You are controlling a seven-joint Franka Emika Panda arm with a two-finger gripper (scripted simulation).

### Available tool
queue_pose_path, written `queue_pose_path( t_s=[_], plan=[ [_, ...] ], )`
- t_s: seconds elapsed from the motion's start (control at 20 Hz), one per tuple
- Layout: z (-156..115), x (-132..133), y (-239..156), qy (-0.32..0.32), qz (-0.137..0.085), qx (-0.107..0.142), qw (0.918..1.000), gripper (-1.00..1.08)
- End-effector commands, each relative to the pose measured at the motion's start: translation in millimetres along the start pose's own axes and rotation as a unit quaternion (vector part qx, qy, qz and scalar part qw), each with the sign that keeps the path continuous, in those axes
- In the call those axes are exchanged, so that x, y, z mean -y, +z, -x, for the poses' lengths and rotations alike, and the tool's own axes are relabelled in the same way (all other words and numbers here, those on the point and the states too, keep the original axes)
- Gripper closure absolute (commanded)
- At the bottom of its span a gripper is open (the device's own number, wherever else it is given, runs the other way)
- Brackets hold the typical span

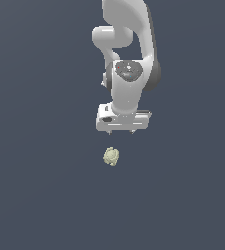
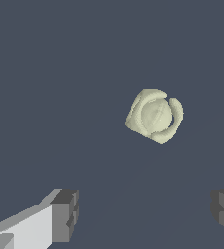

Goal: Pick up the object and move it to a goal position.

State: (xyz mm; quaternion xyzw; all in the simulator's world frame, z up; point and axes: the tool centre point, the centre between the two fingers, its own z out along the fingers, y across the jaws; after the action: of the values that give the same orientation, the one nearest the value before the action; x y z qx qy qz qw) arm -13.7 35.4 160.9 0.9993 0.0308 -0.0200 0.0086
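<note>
The object point(image 1: 111, 156) is a small pale yellow-green lumpy ball lying on the dark grey floor, slightly toward the exterior view's left of the hand. In the wrist view the object point(image 2: 155, 115) shows a round core wrapped by bumpy ridges. My white gripper point(image 1: 121, 132) hangs above it, pointing down, with only short finger tips showing under the hand. In the wrist view the gripper point(image 2: 145, 214) is open: its two dark grey pads point(image 2: 65, 214) stand far apart with nothing between them, and the object lies outside the gap, apart from both.
A flat dark grey-blue floor point(image 1: 36, 195) fills both views. The white arm point(image 1: 129, 49) rises behind the hand toward the top of the exterior view. No other objects or goal marker show.
</note>
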Motion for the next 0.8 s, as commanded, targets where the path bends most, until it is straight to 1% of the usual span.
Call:
queue_pose_path(
  t_s=[0.0,0.3,0.55,0.75],
  plan=[
    [-4.5,-2.9,4.8,0.017,-0.001,-0.001,0.9999,-0.92],
    [-22.0,-14.0,23.6,0.082,-0.006,-0.006,0.9966,-0.92],
    [-39.0,-26.8,44.6,0.151,-0.01,-0.011,0.9885,-0.92],
    [-48.3,-34.7,57.5,0.19,-0.011,-0.015,0.9816,-0.92]
  ],
)
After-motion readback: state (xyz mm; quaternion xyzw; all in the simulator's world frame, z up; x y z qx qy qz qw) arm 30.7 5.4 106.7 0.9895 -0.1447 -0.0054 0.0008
